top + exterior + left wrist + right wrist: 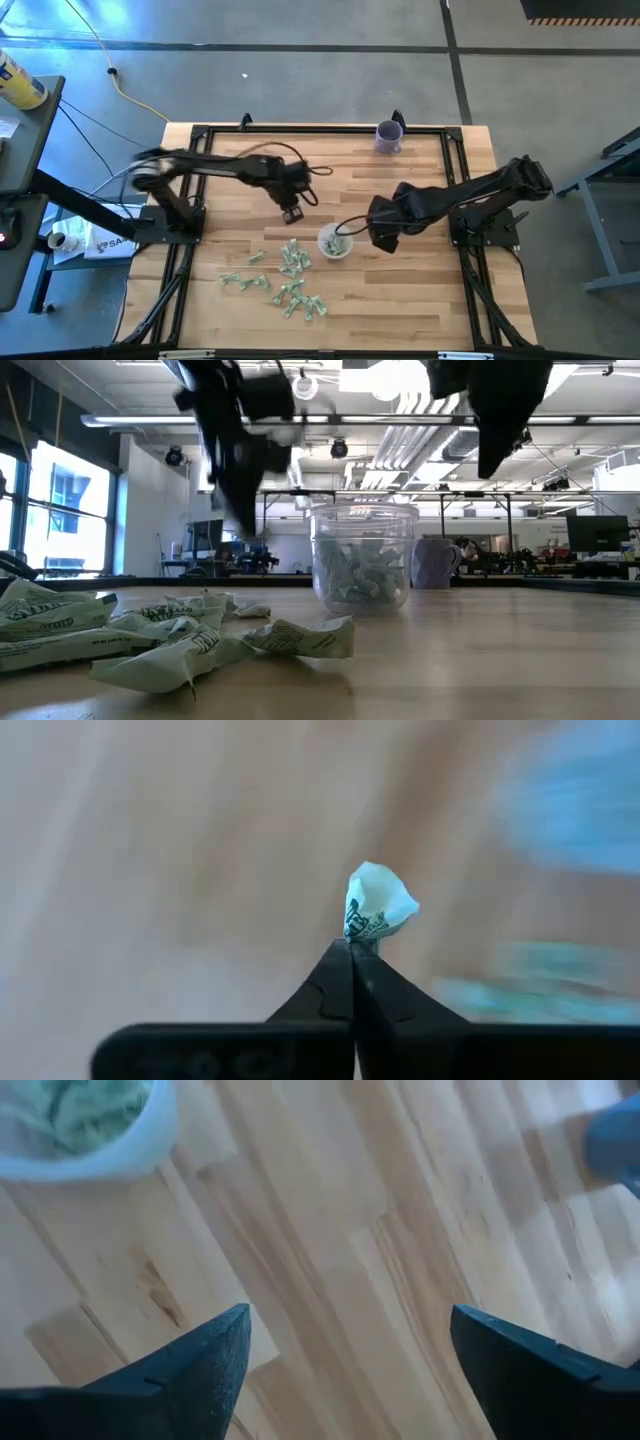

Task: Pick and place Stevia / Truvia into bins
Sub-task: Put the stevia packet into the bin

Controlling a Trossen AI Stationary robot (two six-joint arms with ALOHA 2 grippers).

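Note:
Several pale green and white sachets lie loose on the wooden table near its front; they also show in the low view. The clear cup stands upright on the table with sachets inside. My left gripper hangs above the table, left of and beyond the cup, shut on one sachet. My right gripper is open and empty just right of the cup, above the table; its wrist view shows the cup's rim. My left gripper pinches the sachet by one crumpled end between its two fingertips. The rest of the sachet sticks out beyond the tips, lifted clear of the table.
A purple opaque cup stands at the table's far edge, right of centre; it also shows in the low view. A black frame runs round the tabletop. Bare wood lies right of and beyond the clear cup.

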